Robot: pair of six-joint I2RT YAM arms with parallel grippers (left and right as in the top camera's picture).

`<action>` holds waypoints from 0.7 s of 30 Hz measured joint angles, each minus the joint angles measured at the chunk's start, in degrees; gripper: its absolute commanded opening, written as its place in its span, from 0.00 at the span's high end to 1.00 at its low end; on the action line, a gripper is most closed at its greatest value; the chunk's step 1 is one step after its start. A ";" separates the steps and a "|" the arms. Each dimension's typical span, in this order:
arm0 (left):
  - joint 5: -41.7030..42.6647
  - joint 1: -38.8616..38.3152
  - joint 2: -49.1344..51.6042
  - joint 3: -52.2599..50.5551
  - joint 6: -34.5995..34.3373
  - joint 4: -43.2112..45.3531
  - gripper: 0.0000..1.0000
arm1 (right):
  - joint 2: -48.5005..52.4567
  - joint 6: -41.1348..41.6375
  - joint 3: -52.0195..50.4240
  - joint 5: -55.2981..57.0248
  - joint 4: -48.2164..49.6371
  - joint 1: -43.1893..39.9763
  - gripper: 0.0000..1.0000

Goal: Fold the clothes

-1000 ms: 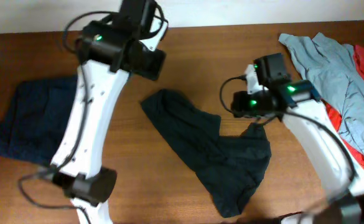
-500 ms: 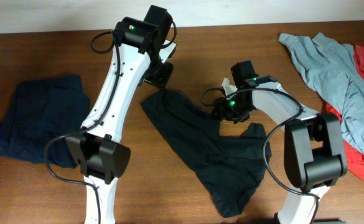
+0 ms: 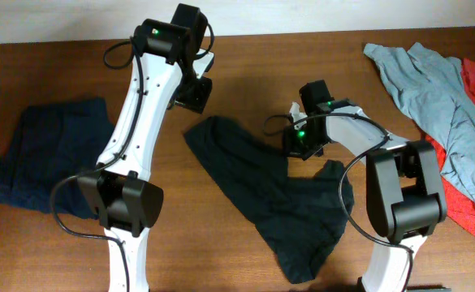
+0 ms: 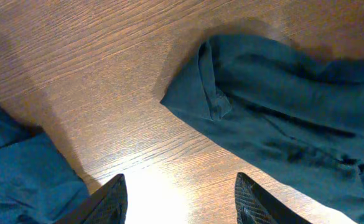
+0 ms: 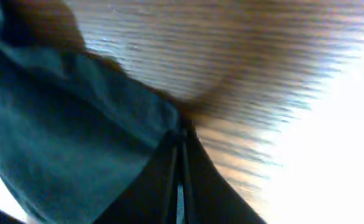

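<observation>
The clothes, a black T-shirt (image 3: 278,195), lie crumpled in the middle of the wooden table. My right gripper (image 3: 302,143) is down at the shirt's upper right edge. In the right wrist view its fingers are pressed together, and the tips (image 5: 182,134) pinch the hem of the dark cloth (image 5: 63,124). My left gripper (image 3: 195,93) hovers above bare wood just beyond the shirt's upper left corner (image 4: 213,93). It stands open (image 4: 182,205) with nothing between its fingers.
A dark navy garment (image 3: 46,154) lies at the left of the table; its edge shows beside my left fingers (image 4: 20,174). A light grey-blue shirt (image 3: 432,89) and a red cloth (image 3: 472,195) are piled at the far right.
My right gripper has moved left to the shirt's upper right edge and shut there. The left arm has come down and now hangs above the shirt's upper left corner.
</observation>
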 measured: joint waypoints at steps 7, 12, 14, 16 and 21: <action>2.89 -0.07 2.36 0.00 0.02 0.13 0.44 | -12.63 -2.40 6.93 8.50 -1.86 -1.99 0.96; 6.95 -0.07 5.55 0.00 0.94 0.85 0.44 | -17.94 -3.48 9.73 13.88 -1.86 -1.99 0.96; 9.88 -0.07 6.73 0.00 1.73 2.19 0.44 | -17.81 -3.48 9.73 14.86 -2.21 -1.99 0.96; 13.38 -0.07 7.41 -0.09 2.69 4.50 0.37 | -17.79 -3.50 9.73 15.52 -2.58 -1.99 0.96; 20.63 -1.07 9.53 -0.09 5.20 9.27 0.36 | -17.79 -3.52 9.73 15.96 -3.54 -1.99 0.96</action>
